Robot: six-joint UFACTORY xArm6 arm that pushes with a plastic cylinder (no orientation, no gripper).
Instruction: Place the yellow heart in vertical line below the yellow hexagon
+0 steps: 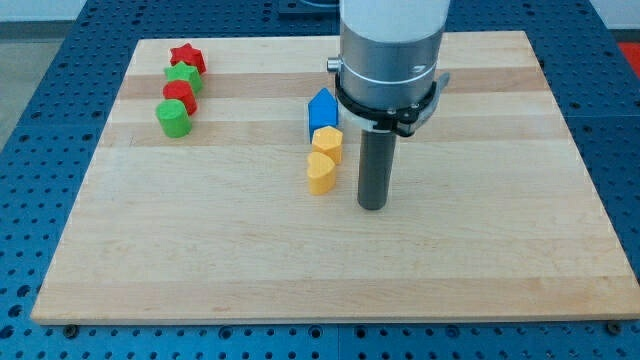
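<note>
The yellow heart lies near the board's middle, directly below the yellow hexagon and touching it. A blue block sits just above the hexagon, so the three form a near-vertical column. My tip rests on the board to the right of the yellow heart and slightly lower, with a small gap between them. The rod rises into the grey arm body at the view's top.
At the view's upper left a column of blocks stands: a red star, a green block, a red block and a green block. The wooden board lies on a blue perforated table.
</note>
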